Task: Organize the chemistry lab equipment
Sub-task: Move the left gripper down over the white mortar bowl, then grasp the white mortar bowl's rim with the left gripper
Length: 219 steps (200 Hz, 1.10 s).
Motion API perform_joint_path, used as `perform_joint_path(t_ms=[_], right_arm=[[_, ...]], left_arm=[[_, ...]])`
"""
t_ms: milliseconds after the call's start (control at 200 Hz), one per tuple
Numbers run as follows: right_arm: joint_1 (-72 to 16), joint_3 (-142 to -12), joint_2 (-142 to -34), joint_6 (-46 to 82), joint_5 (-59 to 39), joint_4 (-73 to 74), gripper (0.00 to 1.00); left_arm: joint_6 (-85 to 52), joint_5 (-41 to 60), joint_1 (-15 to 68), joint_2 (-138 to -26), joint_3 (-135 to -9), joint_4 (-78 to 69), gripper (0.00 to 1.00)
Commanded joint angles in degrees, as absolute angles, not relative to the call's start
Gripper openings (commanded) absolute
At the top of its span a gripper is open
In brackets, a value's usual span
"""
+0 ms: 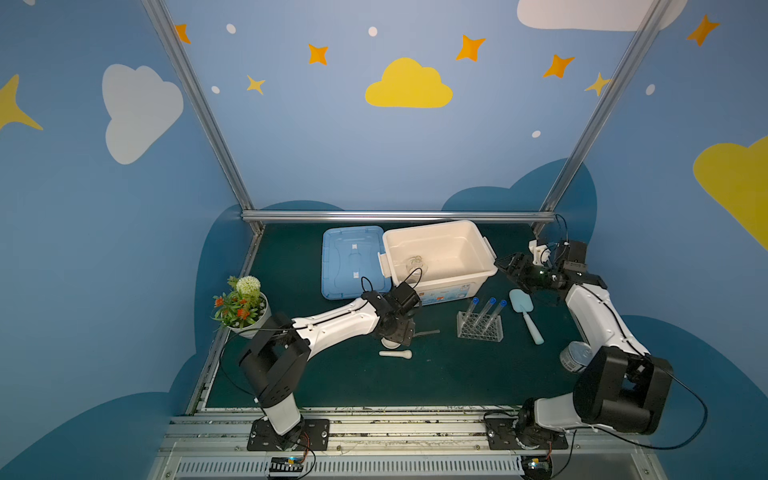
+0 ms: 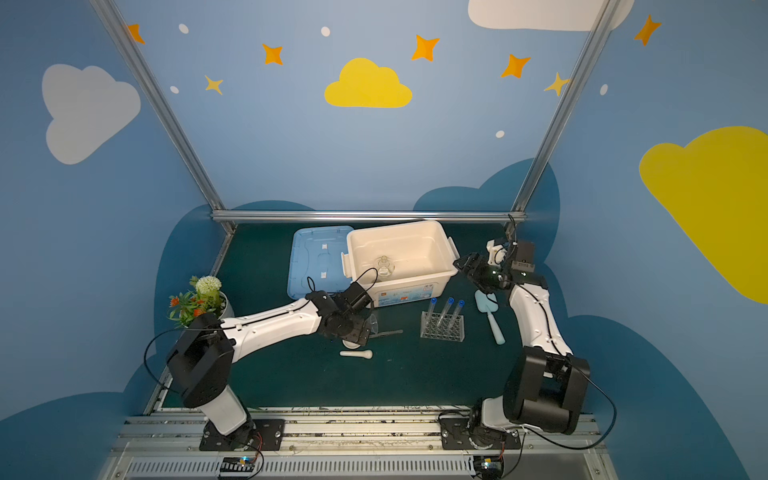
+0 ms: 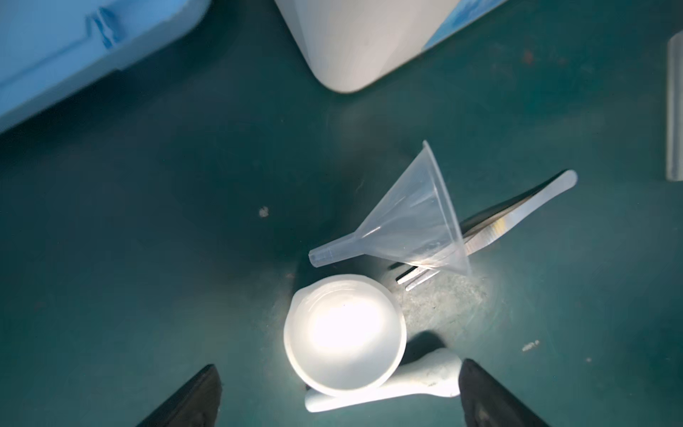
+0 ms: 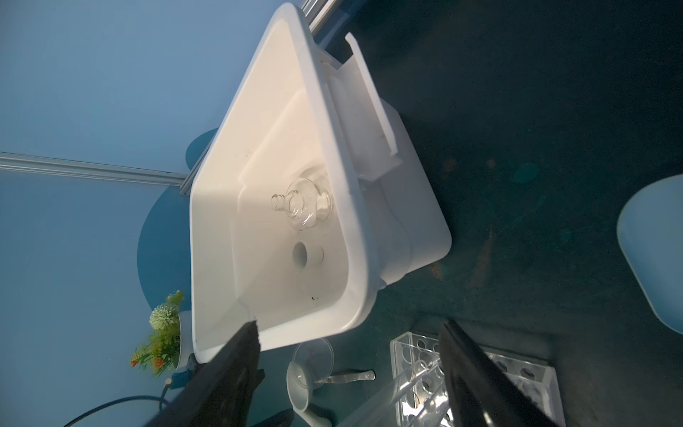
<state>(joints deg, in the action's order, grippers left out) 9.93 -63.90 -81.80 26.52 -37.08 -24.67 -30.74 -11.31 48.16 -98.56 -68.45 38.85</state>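
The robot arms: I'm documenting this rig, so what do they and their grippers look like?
The left arm and right arm have white shells on long links, bulky black joint housings and black base plates, with thin black cables looping alongside. The left gripper and right gripper have black, tapering fingers.

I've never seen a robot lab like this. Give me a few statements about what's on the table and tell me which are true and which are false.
1. The blue lid is snapped onto the white bin. False: the lid lies flat on the mat beside the open bin.
2. A clear flask sits inside the bin. True.
3. Three blue-capped test tubes stand in the rack. True.
4. The funnel stands upright in the flask. False: the funnel lies on its side on the mat, next to the mortar.
5. The left gripper is clamped on the pestle. False: the left gripper is open above the mortar, and the pestle lies on the mat.
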Motion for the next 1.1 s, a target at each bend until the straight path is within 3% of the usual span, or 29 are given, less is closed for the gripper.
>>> perform_joint_path(t_ms=[0,616,1091], right_arm=[[10.31,-63.46,-80.46,25.41,-36.83,-25.58,0.76],[10.68,-63.37,-80.77,25.58,-37.37,-25.75,0.76],[10.81,-63.15,-80.77,25.43,-37.3,-26.02,0.77]], left_arm=[[-32.07,-10.58,48.47,-99.65,-68.73,38.63,1.0],[-31.29,-10.85,48.94,-104.93,-69.26,37.79,0.95],[-31.2,-12.17,48.85,-107.59,-70.13,37.66,0.84]])
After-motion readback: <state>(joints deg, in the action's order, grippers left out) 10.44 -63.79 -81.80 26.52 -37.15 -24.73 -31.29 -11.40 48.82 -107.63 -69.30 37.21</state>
